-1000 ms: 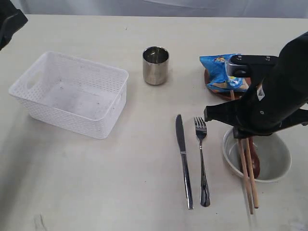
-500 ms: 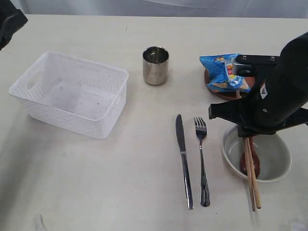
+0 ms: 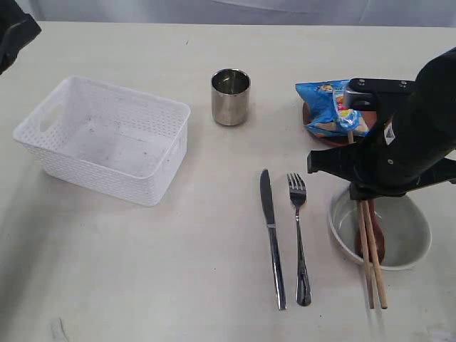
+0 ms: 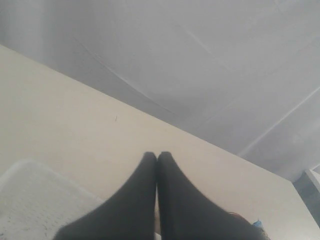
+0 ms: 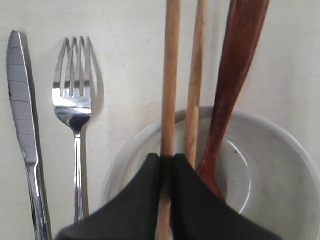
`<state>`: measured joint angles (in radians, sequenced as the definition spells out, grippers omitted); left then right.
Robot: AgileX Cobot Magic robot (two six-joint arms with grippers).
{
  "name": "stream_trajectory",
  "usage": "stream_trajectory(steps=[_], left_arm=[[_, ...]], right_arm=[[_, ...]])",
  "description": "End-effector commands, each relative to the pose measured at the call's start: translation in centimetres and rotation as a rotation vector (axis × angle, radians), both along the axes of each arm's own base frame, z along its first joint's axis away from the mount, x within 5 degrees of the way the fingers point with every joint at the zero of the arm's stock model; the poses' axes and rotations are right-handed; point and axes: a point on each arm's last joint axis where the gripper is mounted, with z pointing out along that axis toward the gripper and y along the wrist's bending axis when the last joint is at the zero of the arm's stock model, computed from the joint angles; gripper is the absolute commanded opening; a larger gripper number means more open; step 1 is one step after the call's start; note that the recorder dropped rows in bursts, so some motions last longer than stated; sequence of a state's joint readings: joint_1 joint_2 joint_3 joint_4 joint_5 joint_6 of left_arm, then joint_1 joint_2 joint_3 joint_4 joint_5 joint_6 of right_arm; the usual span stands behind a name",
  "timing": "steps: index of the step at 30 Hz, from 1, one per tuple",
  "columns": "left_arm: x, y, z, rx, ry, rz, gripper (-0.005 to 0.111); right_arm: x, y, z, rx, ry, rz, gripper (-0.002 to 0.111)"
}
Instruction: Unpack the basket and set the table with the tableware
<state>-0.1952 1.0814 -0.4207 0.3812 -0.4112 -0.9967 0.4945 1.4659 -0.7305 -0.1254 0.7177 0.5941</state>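
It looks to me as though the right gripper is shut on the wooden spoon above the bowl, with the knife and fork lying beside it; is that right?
Not quite: the right gripper is shut on the chopsticks, not the wooden spoon, which lies beside them in the bowl. The right wrist view shows it. The knife and fork do lie beside the bowl.
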Motion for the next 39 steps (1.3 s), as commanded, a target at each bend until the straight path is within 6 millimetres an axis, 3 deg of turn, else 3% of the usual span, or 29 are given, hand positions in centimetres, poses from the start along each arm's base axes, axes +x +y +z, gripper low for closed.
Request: stream_trajectory(steps=[1, 39], left_arm=[[-0.04, 0.05, -0.13, -0.005, 0.001, 0.001, 0.000], [-0.04, 0.05, -0.13, -0.007, 0.001, 0.001, 0.000]], right_arm=[[0.19, -0.19, -0.01, -0.012, -0.012, 0.013, 0.000], [0.25, -0.27, -0.05, -0.035, -0.016, 0.067, 0.000]])
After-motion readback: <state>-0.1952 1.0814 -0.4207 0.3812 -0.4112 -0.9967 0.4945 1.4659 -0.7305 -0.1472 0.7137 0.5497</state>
